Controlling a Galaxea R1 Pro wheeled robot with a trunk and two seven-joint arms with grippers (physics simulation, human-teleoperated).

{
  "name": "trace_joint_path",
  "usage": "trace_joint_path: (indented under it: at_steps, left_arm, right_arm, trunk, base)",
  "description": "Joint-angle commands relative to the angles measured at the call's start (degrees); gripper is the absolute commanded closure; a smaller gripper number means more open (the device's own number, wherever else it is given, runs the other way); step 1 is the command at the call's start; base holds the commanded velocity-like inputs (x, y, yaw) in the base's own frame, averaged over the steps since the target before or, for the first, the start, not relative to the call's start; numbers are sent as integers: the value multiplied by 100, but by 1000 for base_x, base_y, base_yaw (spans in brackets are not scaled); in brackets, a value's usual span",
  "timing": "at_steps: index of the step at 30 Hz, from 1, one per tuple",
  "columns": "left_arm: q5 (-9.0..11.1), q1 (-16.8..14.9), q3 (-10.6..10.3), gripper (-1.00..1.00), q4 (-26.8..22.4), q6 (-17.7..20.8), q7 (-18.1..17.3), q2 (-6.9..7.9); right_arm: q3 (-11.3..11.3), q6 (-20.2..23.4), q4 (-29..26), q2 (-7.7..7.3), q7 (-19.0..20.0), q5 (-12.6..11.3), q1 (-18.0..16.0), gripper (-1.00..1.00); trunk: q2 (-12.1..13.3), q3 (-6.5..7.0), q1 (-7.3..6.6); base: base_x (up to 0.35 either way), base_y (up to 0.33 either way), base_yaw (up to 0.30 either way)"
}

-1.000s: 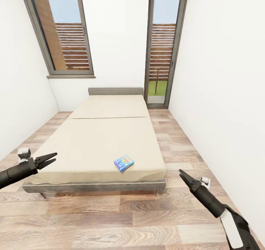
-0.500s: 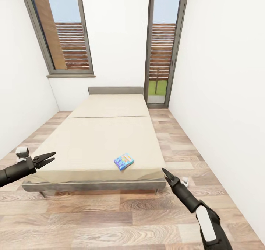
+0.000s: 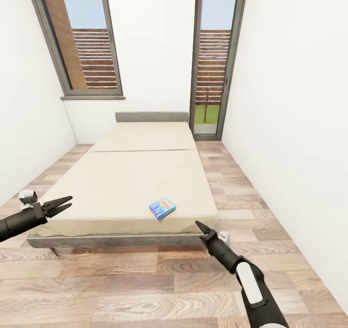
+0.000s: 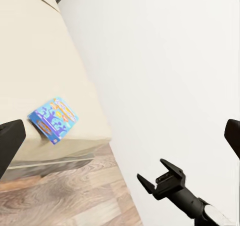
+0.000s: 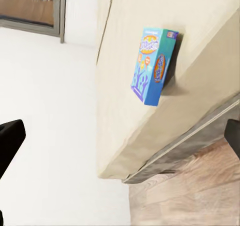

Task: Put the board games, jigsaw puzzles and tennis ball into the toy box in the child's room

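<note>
A small blue board game point(image 3: 162, 207) lies flat on the bare beige mattress of the bed point(image 3: 135, 173), near its foot edge right of centre. It also shows in the left wrist view point(image 4: 53, 119) and the right wrist view point(image 5: 153, 65). My right gripper point(image 3: 200, 228) hangs open and empty by the bed's foot corner, a short way right of and below the game. At the bed's left foot corner my left gripper point(image 3: 63, 203) is open, with nothing held. The table, toy box, jigsaw puzzles and tennis ball are out of view.
White walls point(image 3: 290, 125) close in on both sides. A strip of wood-plank floor point(image 3: 241, 192) runs between the bed and the right wall, with more floor in front. A dark-framed window point(image 3: 82, 42) and a tall glass door point(image 3: 212, 62) stand behind the headboard point(image 3: 152, 117).
My right arm has swung left and forward, from near the right wall to the bed's foot corner near the game. The left gripper has hardly moved.
</note>
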Motion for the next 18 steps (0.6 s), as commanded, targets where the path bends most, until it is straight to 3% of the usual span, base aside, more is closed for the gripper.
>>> trace_joint_path:
  at_steps: [1,4,9,13,16,18]
  left_arm:
    - [9,-5,2,-100,1,49,-41,1]
    - [4,-10,2,-100,2,49,-281,1]
    - [-14,-12,-31,-100,4,49,-685,8]
    - [-13,-12,-184,-100,8,49,-923,9]
    - [-5,-12,-665,-100,7,49,-1338,7]
    - [0,-12,-845,-100,8,49,-1338,8]
  right_arm:
    - [-21,172,28,7,5,-70,-31,-100]
    - [-13,432,103,7,-30,-180,-104,-100]
    - [-19,267,151,7,-47,-254,-143,-100]
    - [-19,231,165,7,-47,-483,-146,-100]
    - [-8,203,172,7,-47,-921,-144,-100]
    - [-9,195,175,7,-47,-1009,-143,-100]
  trunk:
    - [-44,-24,22]
    - [-164,-78,88]
    - [-365,-167,197]
    - [-525,-239,285]
    - [-646,-293,351]
    - [-726,-329,395]
  base:
    - [0,0,0]
    - [0,0,0]
    - [0,0,0]
    - [0,0,0]
    - [0,0,0]
    - [0,0,0]
